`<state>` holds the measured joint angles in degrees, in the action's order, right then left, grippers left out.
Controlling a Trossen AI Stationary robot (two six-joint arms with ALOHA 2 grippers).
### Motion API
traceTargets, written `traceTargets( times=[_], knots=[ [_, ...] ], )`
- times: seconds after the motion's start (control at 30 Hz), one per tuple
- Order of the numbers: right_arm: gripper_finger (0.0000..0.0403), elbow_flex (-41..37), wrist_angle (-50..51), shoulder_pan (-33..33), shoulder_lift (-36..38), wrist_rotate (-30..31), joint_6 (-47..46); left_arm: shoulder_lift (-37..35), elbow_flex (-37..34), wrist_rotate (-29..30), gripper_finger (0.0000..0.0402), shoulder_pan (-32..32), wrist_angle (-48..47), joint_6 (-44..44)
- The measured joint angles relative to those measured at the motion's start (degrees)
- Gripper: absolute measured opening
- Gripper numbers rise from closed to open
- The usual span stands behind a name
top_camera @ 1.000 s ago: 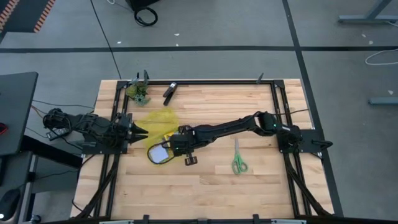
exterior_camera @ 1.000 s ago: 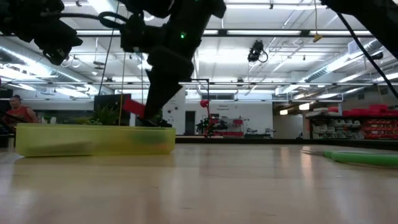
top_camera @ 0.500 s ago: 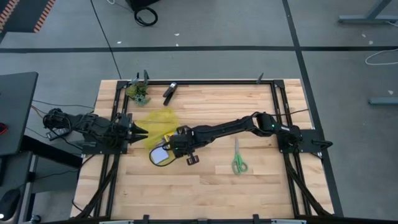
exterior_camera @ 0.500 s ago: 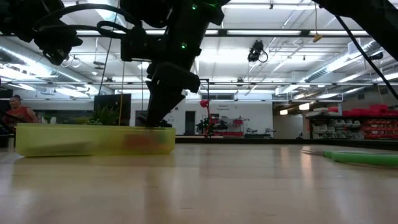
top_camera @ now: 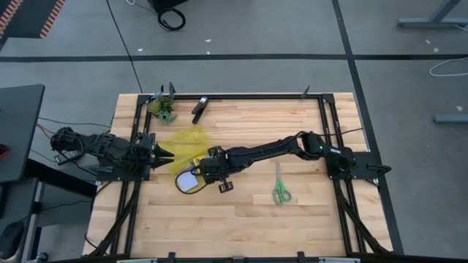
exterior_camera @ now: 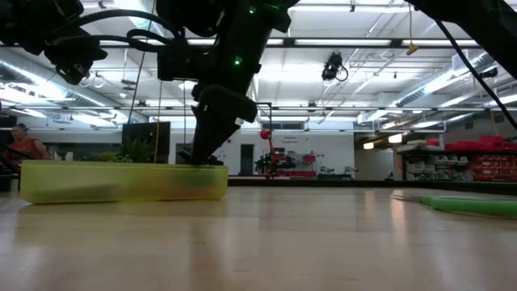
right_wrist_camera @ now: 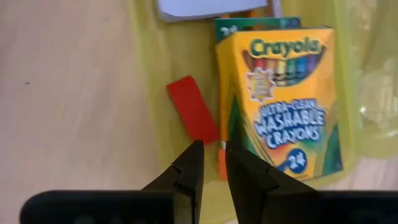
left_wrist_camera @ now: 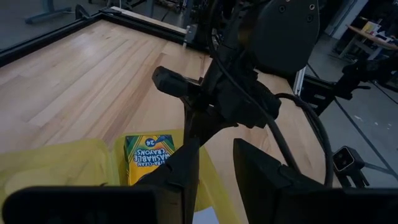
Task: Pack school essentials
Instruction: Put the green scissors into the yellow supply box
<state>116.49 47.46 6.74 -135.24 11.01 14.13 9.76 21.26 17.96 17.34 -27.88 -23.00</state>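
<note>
Red eraser (right_wrist_camera: 192,116) lies free in the yellow pouch (right_wrist_camera: 149,74) beside the crayon box (right_wrist_camera: 283,99); right gripper (right_wrist_camera: 211,152) narrow, empty, above the pouch's edge.

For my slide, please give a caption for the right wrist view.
Red eraser lying beside the crayon box inside the yellow case.

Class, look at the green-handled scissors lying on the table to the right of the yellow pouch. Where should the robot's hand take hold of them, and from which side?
The green-handled scissors lie flat, loops toward the near edge, closed blades pointing away. Judging by that pose, come straight down from above with the right hand and pinch across the narrow neck where blades meet handles; the fingers would straddle it more easily than the wide loops.
</note>
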Motion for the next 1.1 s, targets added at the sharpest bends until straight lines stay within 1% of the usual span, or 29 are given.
traceTargets(
  times=[0.13,0.27,0.43,0.63,0.77,0.9,0.97,1.1],
  knots=[
    [0.0074,0.0,0.2,0.0,0.5,1.2,-1.7,0.0,0.0,0.0,0.0107,0.0,0.0,0.0],
    [0.0075,0.0,0.9,0.0,2.9,1.2,-5.2,0.0,0.0,0.0,0.0107,0.0,0.0,0.1],
    [0.0075,-0.4,4.5,0.4,6.3,1.1,-10.4,0.0,0.0,0.0,0.0107,0.0,0.0,0.7],
    [0.0081,-5.1,4.7,1.8,11.4,1.1,-16.8,0.0,0.0,0.0,0.0107,0.0,0.0,1.0],
    [0.0112,-11.2,4.6,2.9,14.4,0.9,-24.4,0.0,0.0,0.0,0.0107,0.0,0.2,1.3],
    [0.0156,-18.5,4.7,3.5,17.8,0.9,-37.3,0.0,0.0,0.3,0.0107,0.0,1.7,4.3],
    [0.0175,-22.3,4.8,3.5,19.6,0.9,-43.1,0.0,-0.6,1.7,0.0107,0.0,4.0,6.1],
    [0.0202,-29.4,4.9,4.0,23.5,0.9,-53.0,0.0,-4.7,3.4,0.0107,0.0,11.6,10.2]
  ],
)
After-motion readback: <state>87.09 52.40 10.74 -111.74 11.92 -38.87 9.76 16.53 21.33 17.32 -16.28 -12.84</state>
